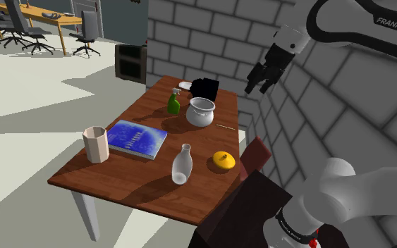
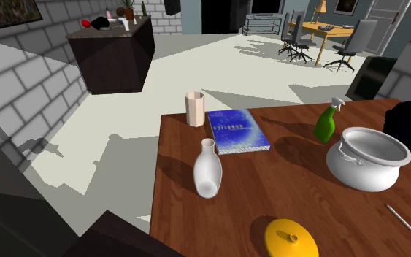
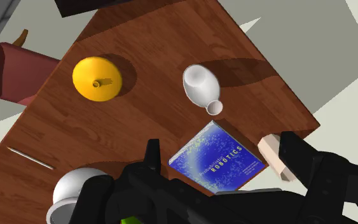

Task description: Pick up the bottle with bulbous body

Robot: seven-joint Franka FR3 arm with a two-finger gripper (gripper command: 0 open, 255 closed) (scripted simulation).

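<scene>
Well above the far side of the wooden table [image 1: 115, 176], the shoulder view shows you the gripper [image 1: 261, 83] beside the brick wall [image 1: 316, 106], fingers apart with nothing in them. Your white bulbous bottle [image 1: 182, 165] stands upright toward the table's near edge, between the blue book [image 1: 137, 138] and the yellow knobbed lid [image 1: 223, 160], well apart from the gripper. In the second exterior view you find the bottle [image 2: 207, 171] upright just in front of the book [image 2: 236, 130], a beige cup [image 2: 195, 108] beyond it, and a white pot [image 2: 368, 157] and a green spray bottle [image 2: 326, 123] toward that view's right. In the wrist view your gripper [image 3: 217, 140] has its jaws wide apart, clasping nothing; the bottle [image 3: 201, 86] stands past the fingertips, just beside the book [image 3: 219, 159], with the lid [image 3: 96, 79] farther off.
</scene>
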